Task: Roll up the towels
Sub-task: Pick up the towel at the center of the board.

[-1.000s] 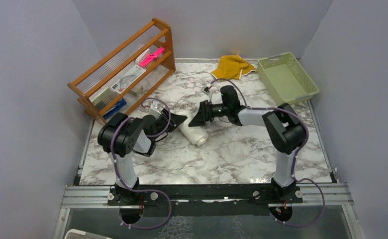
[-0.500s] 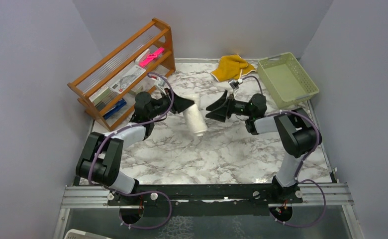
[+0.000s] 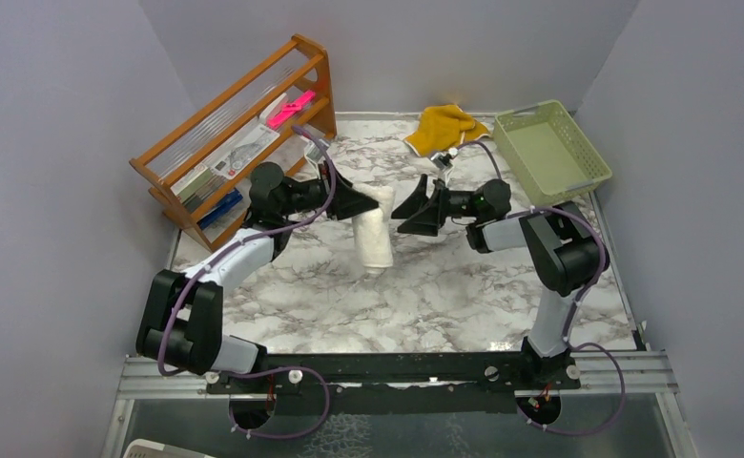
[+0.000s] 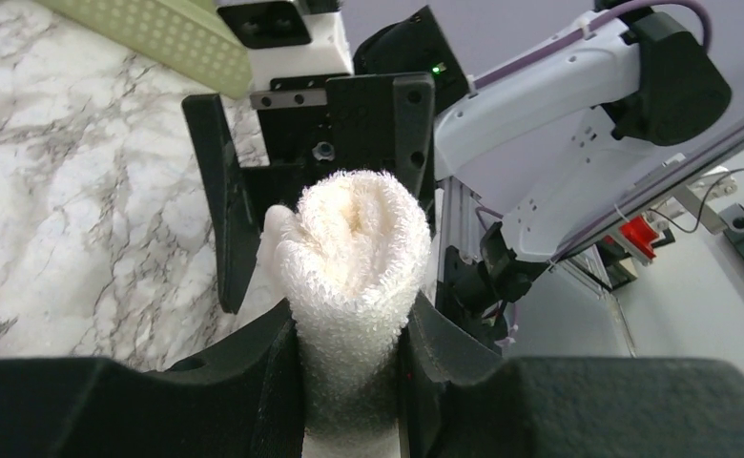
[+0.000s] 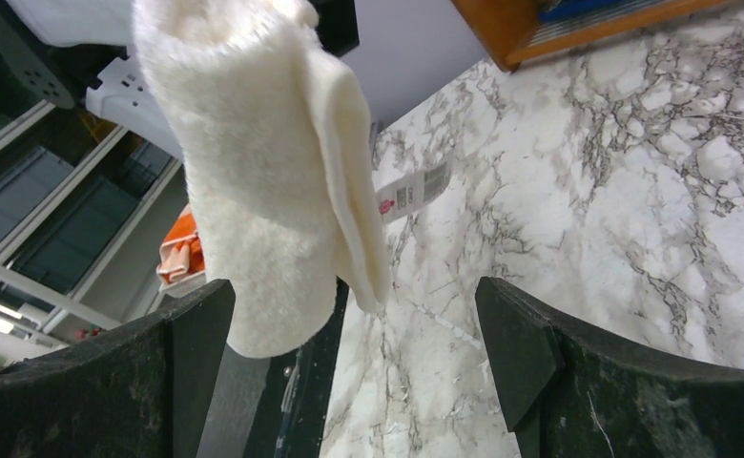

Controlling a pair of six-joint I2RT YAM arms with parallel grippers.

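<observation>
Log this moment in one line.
left jaws: shut on rolled white towel, hanging from them | right jaws: open, facing it, apart | yellow towel: crumpled at far edge, unrolled

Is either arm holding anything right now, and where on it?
The left tool clamps the rolled cream towel near one end; the right tool is open, holding nothing.

The left gripper [image 3: 366, 201] has reached forward, clamped the rolled cream towel [image 3: 376, 239] and lifted it, while the right gripper [image 3: 404, 214] has backed away, gaping.

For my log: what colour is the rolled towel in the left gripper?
Cream-white towel; best in left wrist view.
</observation>
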